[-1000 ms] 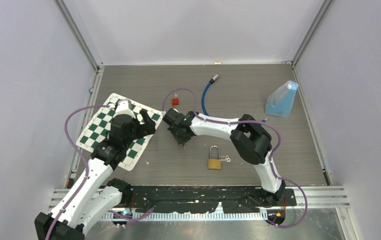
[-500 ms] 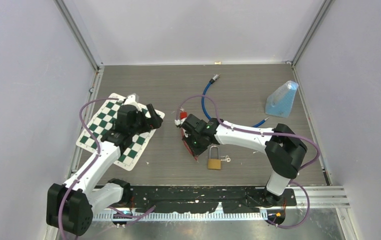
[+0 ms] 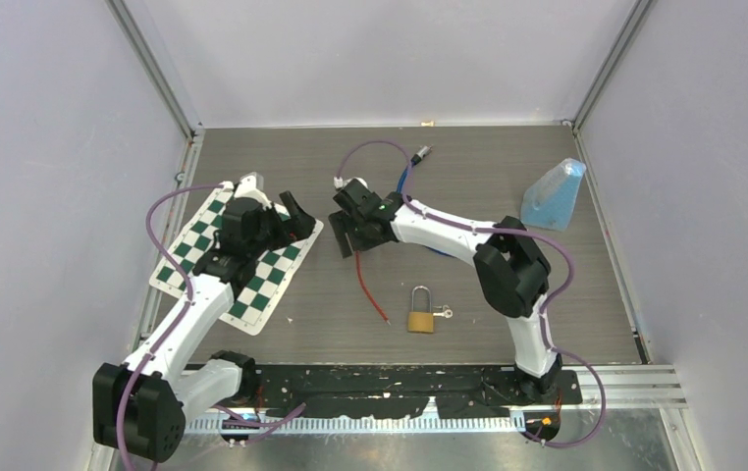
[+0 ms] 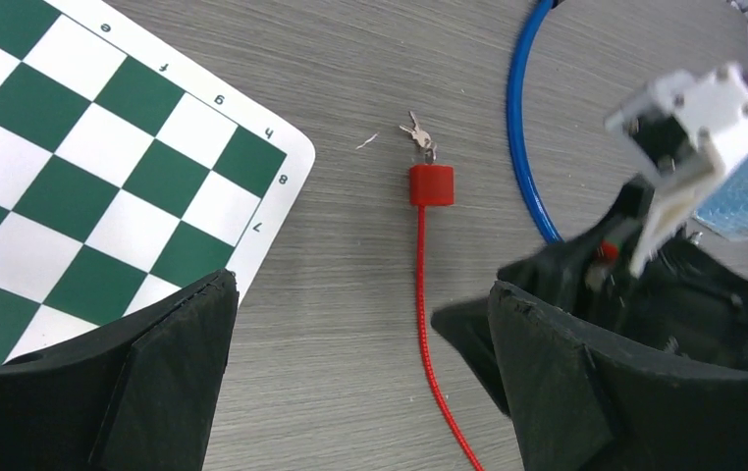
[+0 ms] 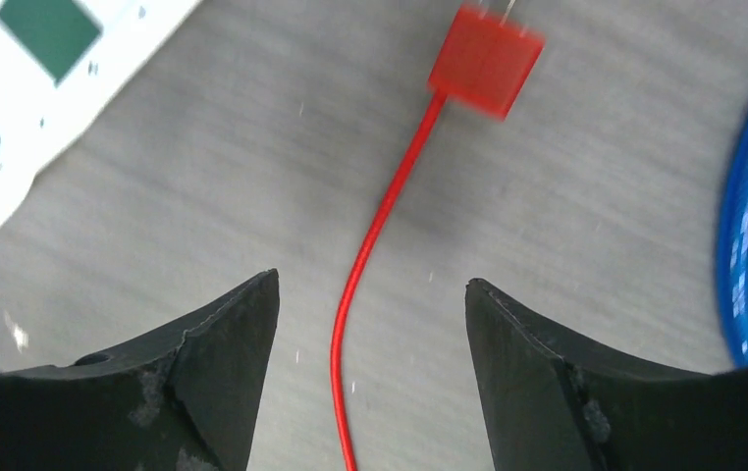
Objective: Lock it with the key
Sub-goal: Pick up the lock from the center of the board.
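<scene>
A brass padlock (image 3: 421, 313) lies near the front of the table with a small key (image 3: 441, 314) at its right side. A red cable lock stretches across the table, its thin cable (image 3: 371, 291) ending left of the padlock. Its red block (image 4: 432, 184) has small keys (image 4: 419, 137) at its far end. My right gripper (image 3: 348, 235) hovers open over the cable (image 5: 370, 255), just short of the red block (image 5: 485, 59), holding nothing. My left gripper (image 3: 296, 224) is open and empty at the chessboard's right edge, with the cable (image 4: 427, 324) running between its fingers' line of sight.
A green-and-white chessboard mat (image 3: 238, 275) lies at the left under the left arm. A blue cable (image 3: 401, 186) curves behind the right wrist. A blue plastic bag (image 3: 554, 196) stands at the back right. Grey walls close the table on three sides.
The right gripper swung toward the padlock while shut, then came back toward the red block and opened, leaving the red cable lying on the table. The left gripper shifted slightly away and right.
</scene>
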Action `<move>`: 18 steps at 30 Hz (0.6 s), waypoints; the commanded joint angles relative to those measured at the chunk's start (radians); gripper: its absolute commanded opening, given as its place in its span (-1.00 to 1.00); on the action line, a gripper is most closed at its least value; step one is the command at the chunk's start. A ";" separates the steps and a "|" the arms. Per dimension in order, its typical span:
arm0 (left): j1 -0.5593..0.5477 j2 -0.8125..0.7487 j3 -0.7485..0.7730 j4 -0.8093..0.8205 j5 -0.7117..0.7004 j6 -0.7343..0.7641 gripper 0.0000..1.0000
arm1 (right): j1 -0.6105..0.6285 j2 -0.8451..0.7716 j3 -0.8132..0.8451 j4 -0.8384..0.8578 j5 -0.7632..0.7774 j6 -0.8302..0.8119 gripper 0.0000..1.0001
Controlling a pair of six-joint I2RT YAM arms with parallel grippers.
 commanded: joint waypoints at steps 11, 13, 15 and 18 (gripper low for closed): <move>0.019 -0.037 0.001 0.020 -0.028 -0.006 0.88 | -0.046 0.239 0.215 0.061 0.288 0.177 0.36; 0.019 -0.036 0.000 0.018 -0.027 -0.007 0.88 | -0.053 0.244 0.211 0.091 0.281 0.176 0.30; 0.020 -0.039 0.000 0.014 -0.027 -0.005 0.88 | -0.065 0.251 0.212 0.104 0.262 0.175 0.24; 0.020 -0.048 -0.001 0.009 -0.028 -0.005 0.88 | -0.078 0.260 0.211 0.120 0.224 0.175 0.01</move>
